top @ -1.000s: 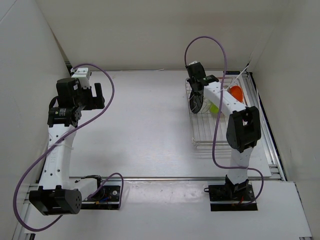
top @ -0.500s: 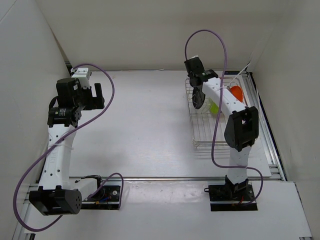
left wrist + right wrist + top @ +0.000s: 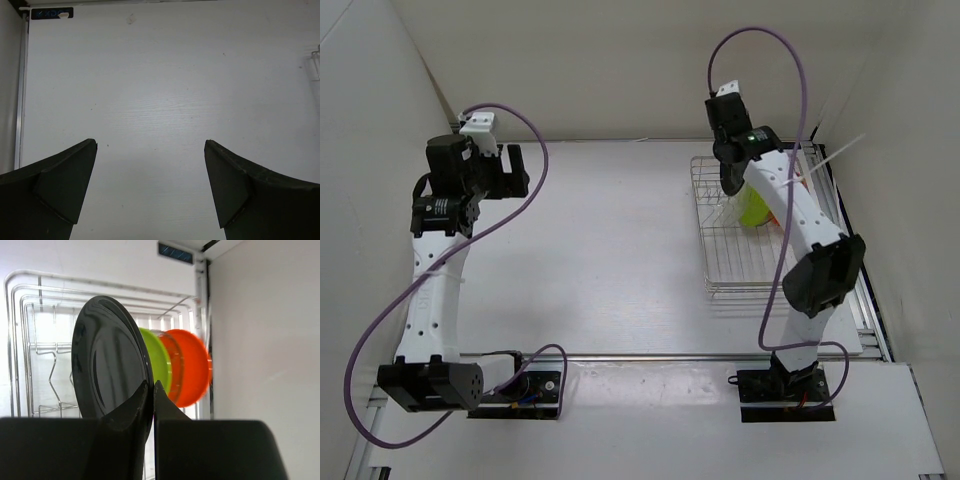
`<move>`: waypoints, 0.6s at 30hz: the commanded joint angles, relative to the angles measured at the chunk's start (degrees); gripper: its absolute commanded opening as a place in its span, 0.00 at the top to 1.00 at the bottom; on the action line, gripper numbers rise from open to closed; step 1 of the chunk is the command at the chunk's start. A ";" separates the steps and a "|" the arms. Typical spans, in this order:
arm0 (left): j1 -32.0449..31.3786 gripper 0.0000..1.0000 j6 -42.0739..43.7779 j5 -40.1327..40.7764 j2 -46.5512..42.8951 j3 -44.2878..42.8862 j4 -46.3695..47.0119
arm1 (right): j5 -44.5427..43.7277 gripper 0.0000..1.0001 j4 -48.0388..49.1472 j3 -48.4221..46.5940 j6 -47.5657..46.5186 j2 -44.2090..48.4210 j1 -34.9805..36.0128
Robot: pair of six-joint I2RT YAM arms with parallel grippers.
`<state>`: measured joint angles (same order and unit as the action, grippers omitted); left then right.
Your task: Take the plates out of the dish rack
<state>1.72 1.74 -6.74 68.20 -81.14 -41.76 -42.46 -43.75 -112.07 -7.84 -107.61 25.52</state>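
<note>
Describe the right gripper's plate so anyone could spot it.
Find the wire dish rack on the right of the table. There the right gripper pinches the rim of one upright plate. It is glossy black; its neighbours are lime green and orange.

The black plate [image 3: 107, 360] is glossy and smooth, with light mirrored on its face. The lime green plate [image 3: 159, 360] and the orange plate [image 3: 192, 367] look like smooth plastic with a soft sheen. The dish rack [image 3: 725, 260] is thin, bright metal wire. The desk [image 3: 160, 75] is matt white with a faint grain. The left tool [image 3: 150, 145] has matt black fingers [image 3: 60, 185].
</note>
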 commanded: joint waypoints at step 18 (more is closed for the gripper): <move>-25.70 0.00 1.52 -35.88 26.71 -19.57 3.17 | 40.59 1.00 -2.40 8.18 5.55 23.93 -1.44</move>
<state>-22.24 2.61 -34.09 95.22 -95.66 -39.48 -13.41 -46.59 -105.36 -3.49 -86.19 24.86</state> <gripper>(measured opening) 0.994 0.054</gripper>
